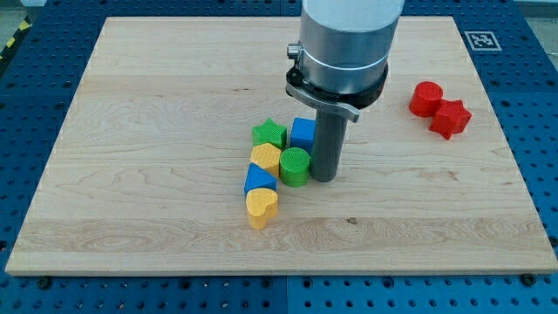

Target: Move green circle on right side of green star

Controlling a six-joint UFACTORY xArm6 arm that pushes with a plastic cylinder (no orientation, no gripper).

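Observation:
The green circle (295, 166) stands near the middle of the wooden board (131, 131). The green star (269, 134) sits just up and to the left of it. My tip (324, 178) is right beside the green circle, on its right, touching or nearly touching it. The rod rises from there into the arm's grey body at the view's top.
A blue cube (303, 133) sits right of the green star, behind the rod. A yellow block (265, 158), a blue triangle (259, 180) and a yellow heart (261, 208) run down-left of the circle. Two red blocks (439, 108) lie at the right.

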